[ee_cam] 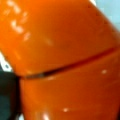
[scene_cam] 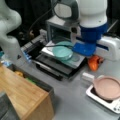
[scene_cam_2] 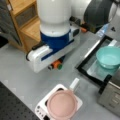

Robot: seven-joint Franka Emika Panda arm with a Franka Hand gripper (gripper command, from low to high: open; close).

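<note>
Orange, glossy and smooth: the orange object [ee_cam: 62,57] fills nearly the whole wrist view, with one dark seam running across it, as if two moulded sections meet there. In a front view it [scene_cam: 94,62] is held above the grey worktop [scene_cam: 72,100] directly under the arm's blue-and-white wrist housing, just to the right of the open toaster oven [scene_cam: 60,30] door. In a front view it [scene_cam_2: 56,64] peeks out from below the same housing, with a darker band near one end.

The tool [scene_cam: 93,58] is raised and holding the object, its fingers out of frame at the wrist. It is clenched on the object.

Handling, judged from surface only:
- Looks like hard plastic, rigid and probably light.
- Sheen suggests a slippery skin; the rounded flanks could squirt sideways out of a pinch.
- Best hold is likely across the narrower middle near the seam, pads square to the curve.
- Not visibly fragile.

Surroundings: a teal bowl [scene_cam_2: 109,57] rests on the lowered oven door, apart from the object. A pink pan [scene_cam: 108,87] sits on a small white hotplate [scene_cam_2: 41,107] nearer a front view's bottom. A wooden cabinet [scene_cam: 22,97] stands well apart.
</note>
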